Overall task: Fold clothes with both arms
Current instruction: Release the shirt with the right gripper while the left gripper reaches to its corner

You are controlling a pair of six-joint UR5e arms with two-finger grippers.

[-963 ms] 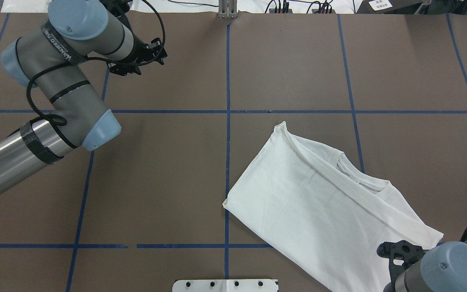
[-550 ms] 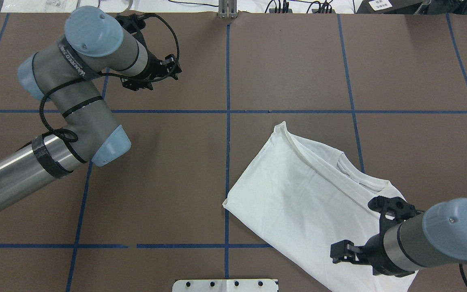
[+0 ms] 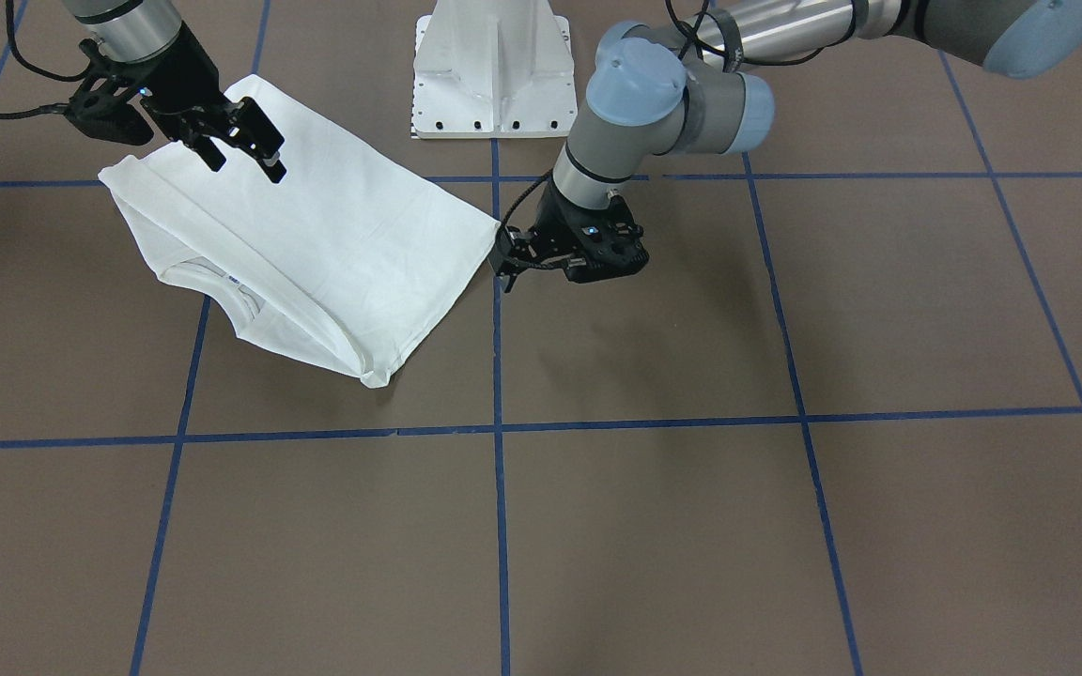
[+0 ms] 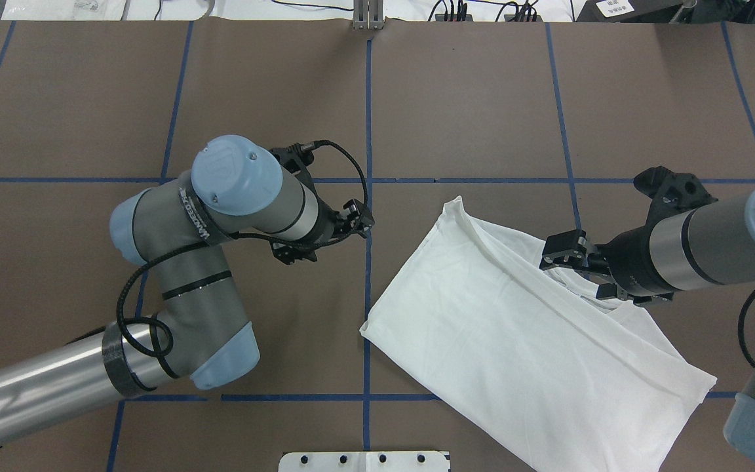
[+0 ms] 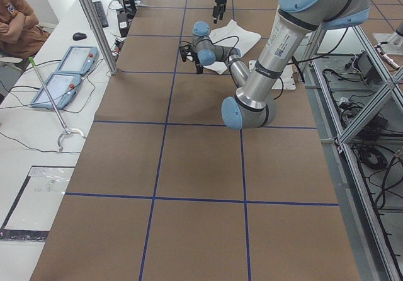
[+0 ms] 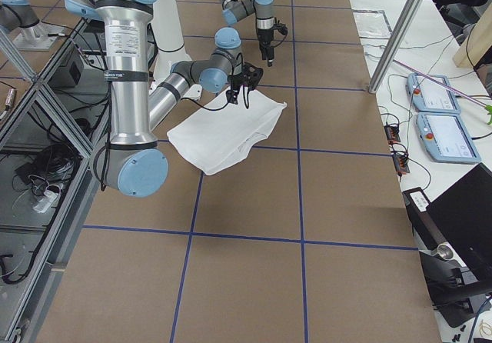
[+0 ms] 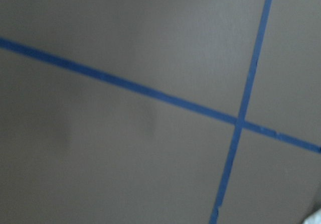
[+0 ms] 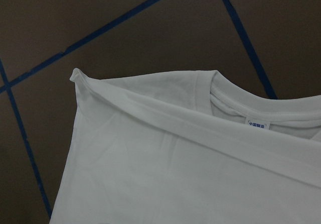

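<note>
The clothes are one white shirt point(image 4: 515, 341), folded and lying diagonally on the brown table right of centre, also seen in the front view point(image 3: 316, 235). Its ribbed collar point(image 8: 235, 91) and small neck label point(image 8: 258, 125) fill the right wrist view. My right gripper point(image 4: 580, 270) hovers open over the collar area, holding nothing; it shows in the front view point(image 3: 240, 153) too. My left gripper point(image 3: 506, 263) hangs open above the table just beside the shirt's left corner point(image 4: 366, 328), apart from the cloth. The left wrist view shows table, tape and a bit of the shirt.
Blue tape lines point(image 4: 368, 131) divide the table into squares. The white pedestal base point(image 3: 494, 75) stands at the robot's edge. Cables point(image 4: 482, 10) lie along the far edge. A side bench holds tablets point(image 5: 69, 60), and a seated person point(image 5: 19, 22) is at its end.
The left arm swung in from the far left corner to the table's centre beside the shirt. The right arm rose from the near edge across the shirt to its collar. The shirt lies unchanged.
</note>
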